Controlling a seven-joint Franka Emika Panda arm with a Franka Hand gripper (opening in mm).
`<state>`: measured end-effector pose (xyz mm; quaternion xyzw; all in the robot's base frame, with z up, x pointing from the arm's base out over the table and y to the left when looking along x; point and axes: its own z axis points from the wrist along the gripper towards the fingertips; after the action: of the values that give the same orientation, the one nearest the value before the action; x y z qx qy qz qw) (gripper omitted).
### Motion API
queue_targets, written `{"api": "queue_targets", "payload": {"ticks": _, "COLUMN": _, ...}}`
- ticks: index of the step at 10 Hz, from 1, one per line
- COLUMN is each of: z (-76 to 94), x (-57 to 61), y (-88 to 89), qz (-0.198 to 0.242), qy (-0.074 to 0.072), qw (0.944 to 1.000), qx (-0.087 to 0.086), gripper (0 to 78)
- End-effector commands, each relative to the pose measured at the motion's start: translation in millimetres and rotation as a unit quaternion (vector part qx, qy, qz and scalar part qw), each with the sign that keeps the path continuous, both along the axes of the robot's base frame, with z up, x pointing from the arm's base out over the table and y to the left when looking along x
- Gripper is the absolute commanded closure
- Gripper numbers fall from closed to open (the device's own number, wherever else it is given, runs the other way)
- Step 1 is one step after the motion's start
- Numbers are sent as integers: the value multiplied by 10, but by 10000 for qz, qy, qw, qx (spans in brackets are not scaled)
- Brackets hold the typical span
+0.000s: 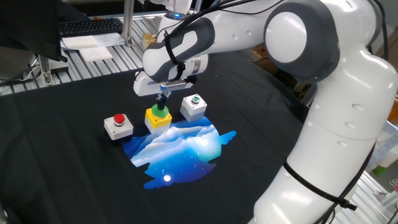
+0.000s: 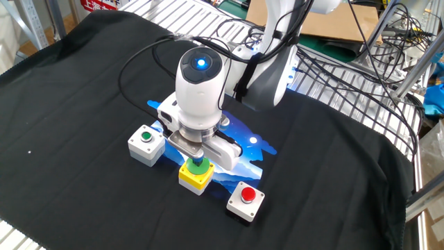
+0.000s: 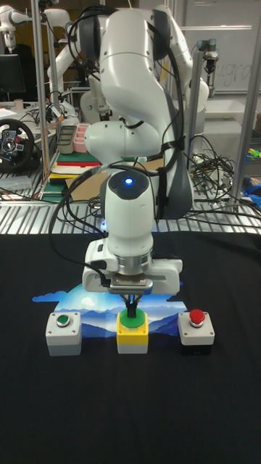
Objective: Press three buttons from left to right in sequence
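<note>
Three buttons stand in a row on the black cloth. The red-capped white box (image 1: 118, 125) (image 2: 246, 200) (image 3: 196, 330) is at one end. The yellow box with a big green dome (image 1: 158, 117) (image 2: 196, 174) (image 3: 132, 332) is in the middle. The white box with a small green cap (image 1: 194, 106) (image 2: 146, 143) (image 3: 63, 333) is at the other end. My gripper (image 1: 163, 102) (image 2: 199, 159) (image 3: 131, 307) points straight down over the middle button, fingers shut together, tips resting on the green dome.
A blue-and-white printed patch (image 1: 180, 149) lies on the cloth beside the buttons. A keyboard (image 1: 90, 27) and papers sit on the metal bench at the back left. Cables (image 2: 347, 62) run over the slatted bench behind the cloth. The robot's base stands at the right.
</note>
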<state>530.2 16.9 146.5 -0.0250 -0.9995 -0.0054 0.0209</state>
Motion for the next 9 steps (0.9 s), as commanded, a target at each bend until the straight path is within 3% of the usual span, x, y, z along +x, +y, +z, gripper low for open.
{"api": "queue_targets", "payload": {"ticks": 1, "z": 2, "x": 8, "y": -1, "qz": -4, "qy": 2, "qw": 10000, "qx": -2, "gripper": 764}}
{"api": "queue_targets", "payload": {"ticks": 9, "z": -75, "x": -4, "y": 6, "qz": -54, "qy": 44, "qw": 10000, "qx": -2, "gripper": 764}}
